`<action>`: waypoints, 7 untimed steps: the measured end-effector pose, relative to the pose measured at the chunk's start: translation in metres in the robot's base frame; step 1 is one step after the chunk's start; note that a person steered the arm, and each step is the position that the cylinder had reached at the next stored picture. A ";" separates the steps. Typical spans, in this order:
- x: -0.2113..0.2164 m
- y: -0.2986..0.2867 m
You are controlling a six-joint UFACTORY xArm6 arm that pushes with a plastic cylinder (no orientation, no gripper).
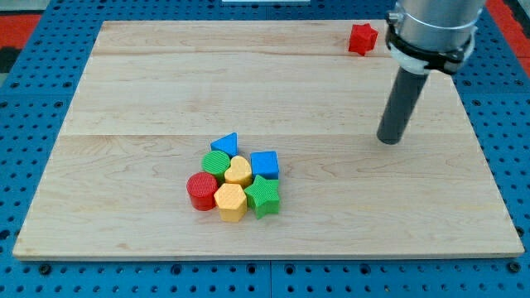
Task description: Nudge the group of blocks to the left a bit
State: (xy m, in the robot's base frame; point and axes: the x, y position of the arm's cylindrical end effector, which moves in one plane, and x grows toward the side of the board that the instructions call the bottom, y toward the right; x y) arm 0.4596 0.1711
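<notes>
Cluster of seven blocks, from red cylinder (199,191) to blue cube (265,164), sits low on the bench (124,99), left of centre; my tip (388,140) stands well apart to its right; no jaws exist; approach from the right, contact blue cube and green star (263,195) squarely, push briefly leftward.

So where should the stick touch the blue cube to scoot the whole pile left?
No gripping here, just pushing. My tip sits far to the view's right of the pile. Press the blue cube on its flat right face, coming from the view's right; it probably shoves the others along.
</notes>
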 end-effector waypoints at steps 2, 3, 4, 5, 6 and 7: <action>0.073 -0.044; 0.092 -0.087; 0.088 -0.149; 0.088 -0.164; 0.087 -0.164; 0.075 -0.182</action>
